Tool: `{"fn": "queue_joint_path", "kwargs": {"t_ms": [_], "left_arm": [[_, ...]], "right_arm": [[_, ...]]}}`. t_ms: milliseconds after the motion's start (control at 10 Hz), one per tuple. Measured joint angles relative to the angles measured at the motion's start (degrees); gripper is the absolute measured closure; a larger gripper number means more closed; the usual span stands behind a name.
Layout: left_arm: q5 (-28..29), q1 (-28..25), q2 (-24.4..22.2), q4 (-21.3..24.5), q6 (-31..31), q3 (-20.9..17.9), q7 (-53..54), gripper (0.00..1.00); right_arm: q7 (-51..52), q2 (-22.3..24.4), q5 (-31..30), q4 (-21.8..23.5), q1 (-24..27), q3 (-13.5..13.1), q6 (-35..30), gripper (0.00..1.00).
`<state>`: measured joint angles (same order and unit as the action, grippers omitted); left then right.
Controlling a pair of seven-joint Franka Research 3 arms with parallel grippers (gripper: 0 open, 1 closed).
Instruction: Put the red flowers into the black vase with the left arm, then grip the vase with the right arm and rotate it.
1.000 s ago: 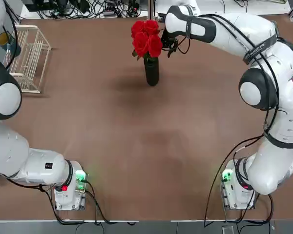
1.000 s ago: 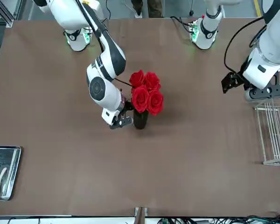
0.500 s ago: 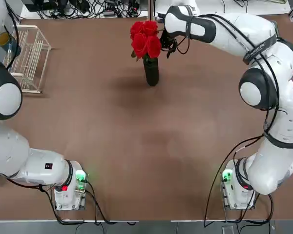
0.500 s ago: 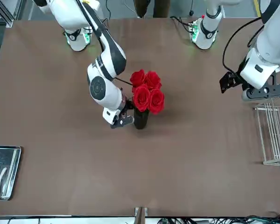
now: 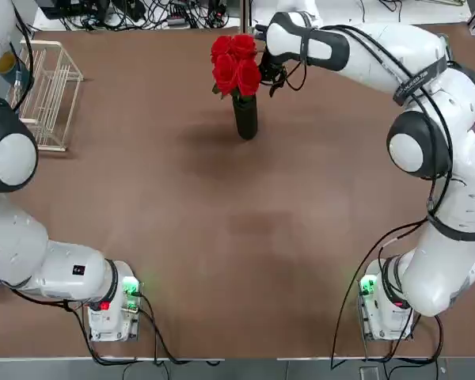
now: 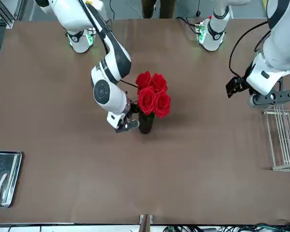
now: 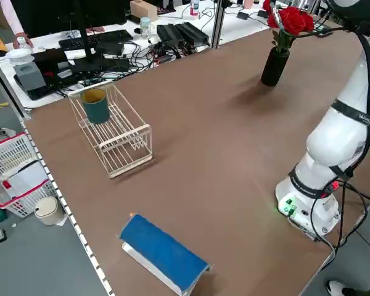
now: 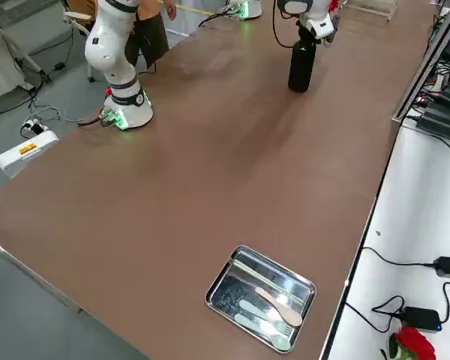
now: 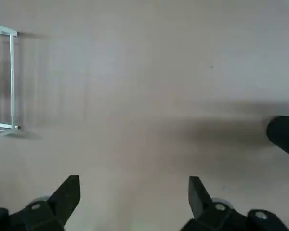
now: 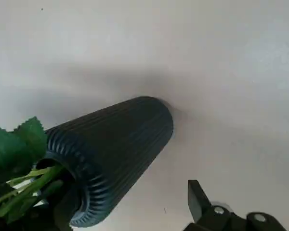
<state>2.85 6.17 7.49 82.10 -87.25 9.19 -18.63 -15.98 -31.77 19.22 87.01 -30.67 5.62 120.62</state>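
Note:
The red flowers (image 5: 236,62) stand in the black vase (image 5: 245,117), upright near the table's far edge. Seen from across the table, the blooms (image 6: 152,94) hide the mouth of the vase (image 6: 145,123). My right gripper (image 6: 127,124) is open, high beside the vase on the right arm's side and close to its wall. In the right wrist view the ribbed vase (image 10: 118,151) fills the space by one finger (image 10: 196,195); the other finger is hidden. My left gripper (image 9: 134,195) hangs open and empty over bare table near the wire rack (image 9: 2,82).
A wire rack (image 5: 49,95) at the far left holds a dark green cup (image 7: 96,106). A metal tray (image 8: 262,296) with spoons lies at the far right corner. A blue block (image 7: 163,253) lies at the left table edge. A person (image 6: 152,7) stands behind the bases.
My right gripper has crept slightly closer to the vase. The left arm has drifted a little away from the rack. Vase and flowers barely shifted.

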Motion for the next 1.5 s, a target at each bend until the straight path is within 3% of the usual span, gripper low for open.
{"fn": "queue_joint_path", "kwargs": {"t_ms": [700, 800, 900, 1200, 1300, 1500], "left_arm": [[0.00, 0.70, 0.19, 0.00, 0.00, 0.00, -0.56, 0.00], [0.00, 0.71, 0.27, 0.00, 0.00, 0.00, -0.56, 0.00], [0.00, 0.71, 0.31, 0.00, 0.00, 0.00, -0.56, 0.00], [-0.85, 0.72, 0.32, -0.15, -0.27, -0.22, -0.56, 0.00], [-2.21, 0.96, 0.30, -0.38, -0.28, -1.12, -0.53, 0.00], [-4.46, 3.84, -0.17, -0.95, -0.30, -7.15, 1.32, 0.00]], "right_arm": [[0.00, -0.03, 0.74, 1.37, 0.16, 1.16, 2.27, 0.04], [0.01, -0.03, 0.75, 1.38, 0.23, 1.16, 2.27, 0.09], [0.01, -0.03, 0.76, 1.38, 0.31, 1.16, 2.27, 0.25], [0.17, -0.03, 0.81, 1.38, 0.90, 1.16, 2.23, 0.49], [0.62, -0.02, 0.85, 1.36, 1.07, 1.16, 2.21, 0.57], [0.96, -0.01, 0.84, 1.32, 1.18, 1.13, 2.21, 0.70]]}}
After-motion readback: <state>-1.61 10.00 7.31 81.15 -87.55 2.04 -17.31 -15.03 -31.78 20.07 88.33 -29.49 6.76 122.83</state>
